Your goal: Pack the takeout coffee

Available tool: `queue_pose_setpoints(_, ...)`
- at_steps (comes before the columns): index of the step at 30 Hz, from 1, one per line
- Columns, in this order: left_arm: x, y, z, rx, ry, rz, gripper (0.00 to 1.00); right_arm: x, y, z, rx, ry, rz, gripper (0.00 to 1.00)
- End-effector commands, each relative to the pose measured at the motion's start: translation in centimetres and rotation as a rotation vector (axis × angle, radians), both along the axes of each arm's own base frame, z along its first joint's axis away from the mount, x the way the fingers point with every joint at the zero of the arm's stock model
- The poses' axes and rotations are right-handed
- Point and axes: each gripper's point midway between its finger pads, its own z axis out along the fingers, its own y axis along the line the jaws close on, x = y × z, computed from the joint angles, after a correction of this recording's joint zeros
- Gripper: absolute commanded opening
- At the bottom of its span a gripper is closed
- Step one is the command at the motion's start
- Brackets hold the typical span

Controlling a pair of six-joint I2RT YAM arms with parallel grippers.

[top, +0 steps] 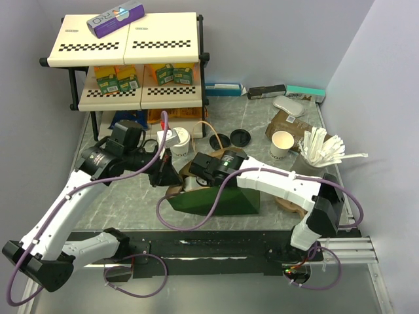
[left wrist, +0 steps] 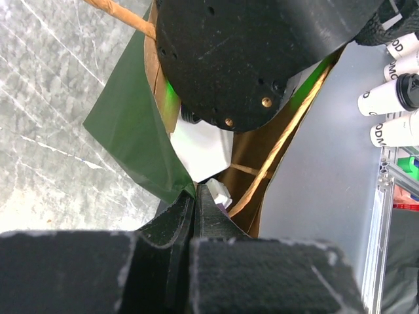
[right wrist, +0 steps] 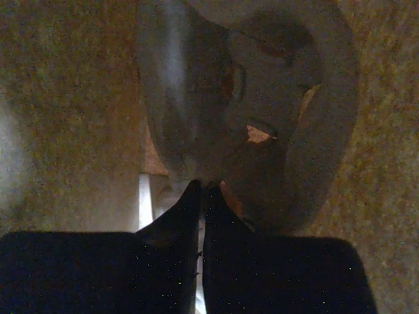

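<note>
- The right gripper [right wrist: 201,193] is deep in the bag [left wrist: 127,131]. Its fingers are pressed all but together, and they seem to nip the wall of a cup [right wrist: 262,98] at its edge (the light in there is very dim, so the grip is hard to be sure of).
- That cup stands upright in the bag. Its dark lid fills the right wrist view just beyond the fingertips.
- The left gripper [left wrist: 195,196] is closed tight on the bag's edge, pinching the green paper where its brown inside shows.
- The bag stands upright on the table [top: 118,196], between the two arms, with its mouth upward. A tan cord handle curves off the rim.
- The right arm's black wrist sits in the bag's mouth, just beyond the left fingers.
- A second cup [top: 178,140] sits just behind the bag, near the foot of the shelf [top: 124,39]. It bears a small label (unreadable).
- Two black lids [top: 218,139] lie flat beside it.
- A third cup [top: 282,145] stands upright well to the right, open and tan inside, next to a tumbler [top: 306,162] of white sticks.
- Writing: a box [top: 114,17] on top of the shelf shows large letters like "R" and "O". White tubes [left wrist: 393,98] at the edge of the left wrist view read "ODM" (cut off). The print on the green and yellow boxes on the lower shelf is too small to read.
</note>
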Motion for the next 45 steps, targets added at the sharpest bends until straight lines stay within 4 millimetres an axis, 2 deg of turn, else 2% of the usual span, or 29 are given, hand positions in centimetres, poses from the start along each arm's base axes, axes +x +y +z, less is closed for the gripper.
queue_pose_setpoints(1,-0.5,-0.9,1.7,-0.086,-0.036,-0.047,0.01,0.0,0.0,-0.5,0.062,-0.002,-0.016,0.0)
queue_pose_setpoints(2,-0.3,-0.8,1.7,-0.081,-0.044,-0.038,0.01,0.1,0.3,-0.9,0.094,-0.016,-0.01,0.0)
queue_pose_setpoints(4,0.4,-0.6,1.5,-0.055,-0.064,0.001,0.01,0.3,0.7,-0.6,0.15,-0.047,0.008,0.0)
queue_pose_setpoints(9,0.9,-0.1,2.0,-0.035,-0.098,0.045,0.01,0.9,1.9,-1.6,0.17,-0.052,-0.011,0.0)
queue_pose_setpoints(15,1.1,0.1,0.9,-0.023,-0.062,0.074,0.01,1.8,3.5,-1.9,0.262,-0.107,0.02,0.0)
queue_pose_setpoints(23,1.7,0.2,1.3,-0.033,-0.057,0.084,0.01,2.4,2.6,-4.1,0.263,-0.22,0.224,0.0)
queue_pose_setpoints(27,1.6,0.2,1.0,-0.037,-0.051,0.076,0.01,3.1,2.5,-4.1,0.264,-0.289,0.3,0.0)
queue_pose_setpoints(33,1.2,-0.2,0.8,-0.056,0.008,0.071,0.01,3.6,2.9,-3.5,0.284,-0.335,0.312,0.0)
queue_pose_setpoints(36,0.7,-0.4,1.0,-0.072,0.015,0.033,0.01,3.6,2.6,-4.6,0.229,-0.323,0.32,0.0)
queue_pose_setpoints(45,0.0,-0.6,0.5,-0.08,0.047,-0.005,0.01,4.4,2.3,-6.7,0.151,-0.284,0.16,0.0)
